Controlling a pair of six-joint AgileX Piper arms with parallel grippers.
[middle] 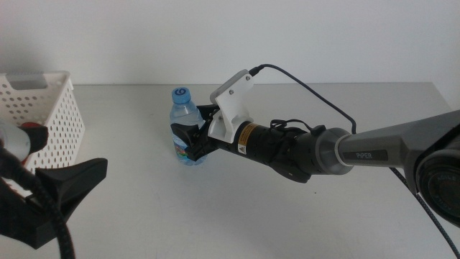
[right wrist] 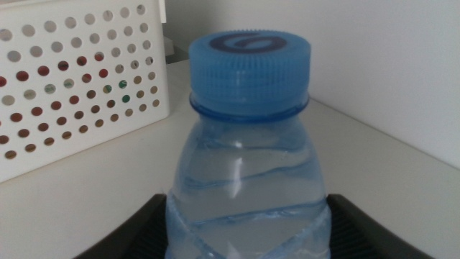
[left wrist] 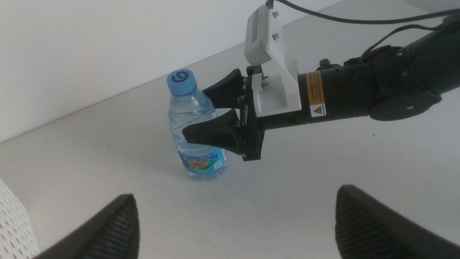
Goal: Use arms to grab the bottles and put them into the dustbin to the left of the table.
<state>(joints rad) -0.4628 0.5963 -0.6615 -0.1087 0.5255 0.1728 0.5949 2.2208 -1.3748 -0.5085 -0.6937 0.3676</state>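
The right gripper [middle: 192,140] clamps an upright clear water bottle [middle: 185,129], blue-capped with a colourful label, on the bench [middle: 287,208].

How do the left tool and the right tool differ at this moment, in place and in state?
The right tool reaches out over the table with its jaws on either side of the water bottle, which stands upright. The left tool waits near the dustbin, jaws spread wide and empty. The right one is at the bottle; the left one touches nothing. Both have dark wedge-shaped jaws.
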